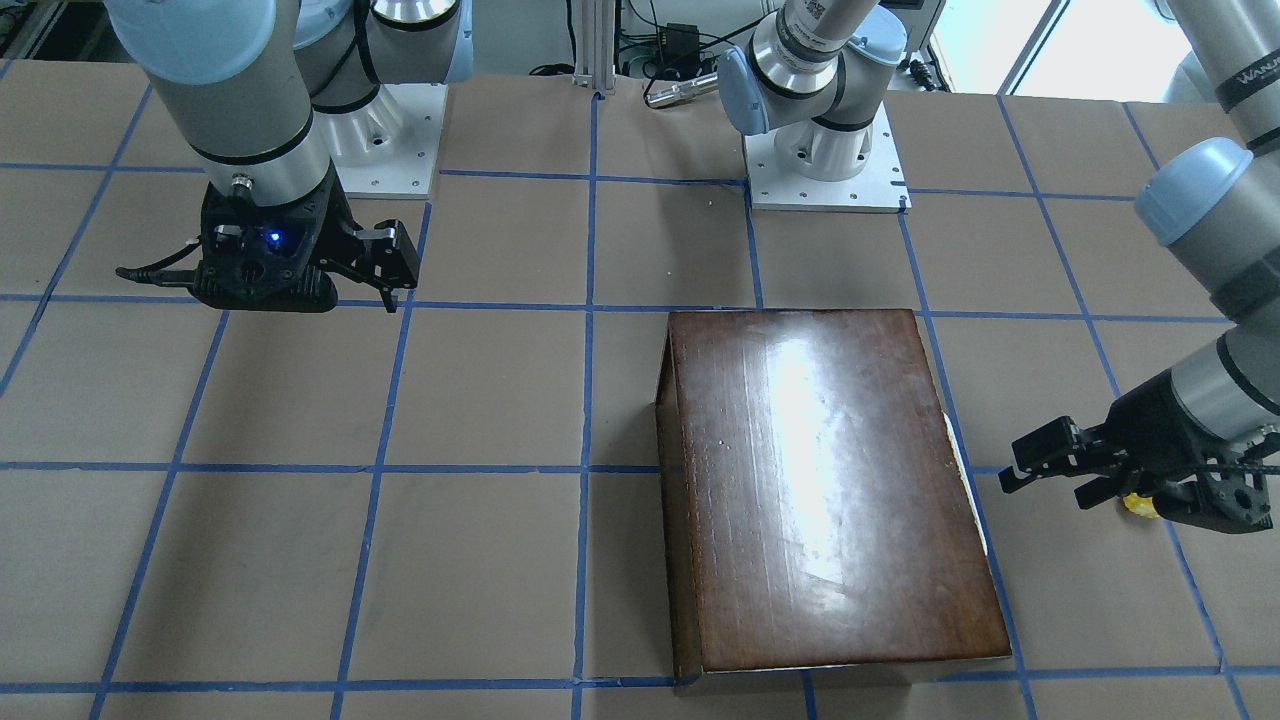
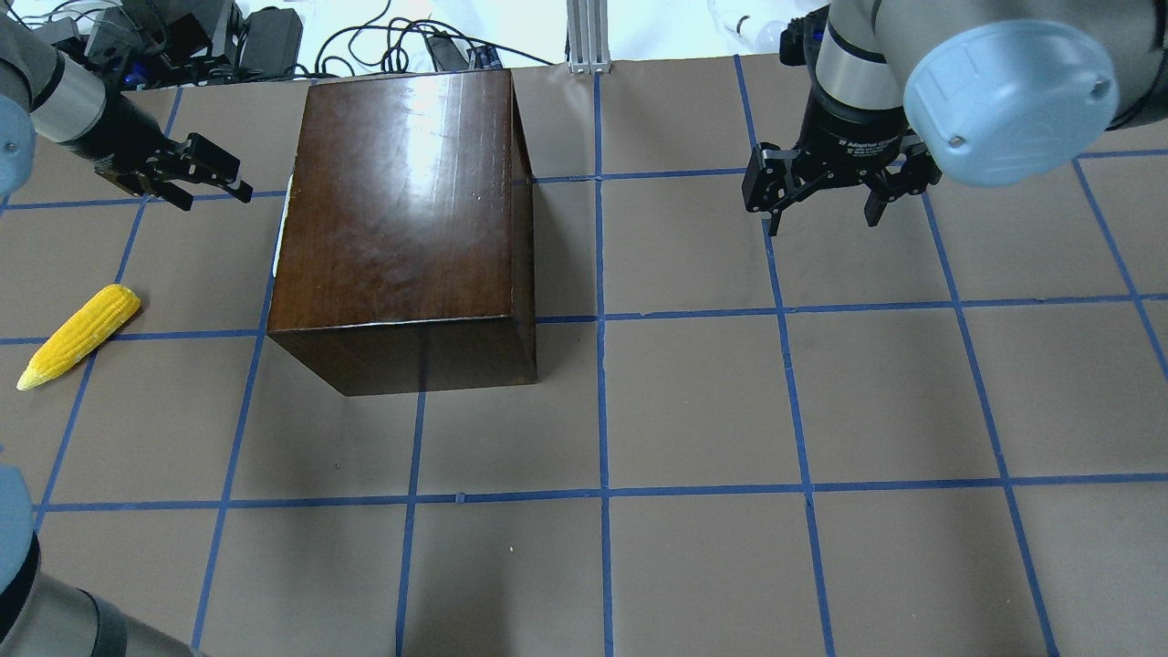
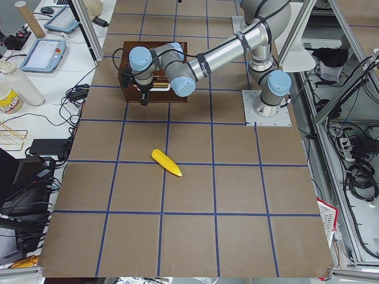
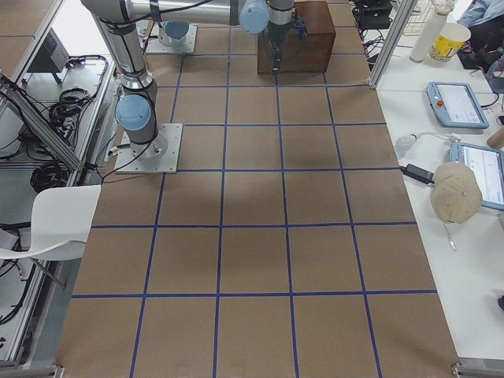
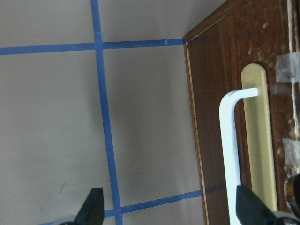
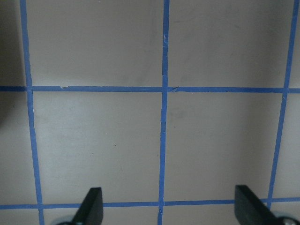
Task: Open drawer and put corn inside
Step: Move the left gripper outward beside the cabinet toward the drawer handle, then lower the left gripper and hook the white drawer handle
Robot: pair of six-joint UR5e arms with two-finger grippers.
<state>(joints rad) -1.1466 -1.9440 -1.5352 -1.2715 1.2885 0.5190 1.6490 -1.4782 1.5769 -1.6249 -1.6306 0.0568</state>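
Note:
The glossy dark-brown box (image 2: 401, 228) stands on the table with its drawer shut. The drawer's dark front panel (image 5: 220, 108), with a white handle (image 5: 230, 154) and a brass plate, faces my left gripper. The handle shows as a thin white strip (image 2: 283, 219) in the overhead view. My left gripper (image 2: 219, 182) is open and empty, just left of the box at handle height; in its wrist view (image 5: 171, 208) one fingertip is by the handle. The yellow corn (image 2: 78, 336) lies on the table left of the box, apart from it. My right gripper (image 2: 821, 219) is open and empty, over bare table right of the box.
The table is brown paper with a blue tape grid (image 2: 602, 411). Both arm bases (image 1: 825, 180) stand at the robot's side. Cables and gear (image 2: 274, 36) lie beyond the far edge. In the front-facing view the corn (image 1: 1138, 503) is mostly hidden behind my left gripper (image 1: 1040, 470).

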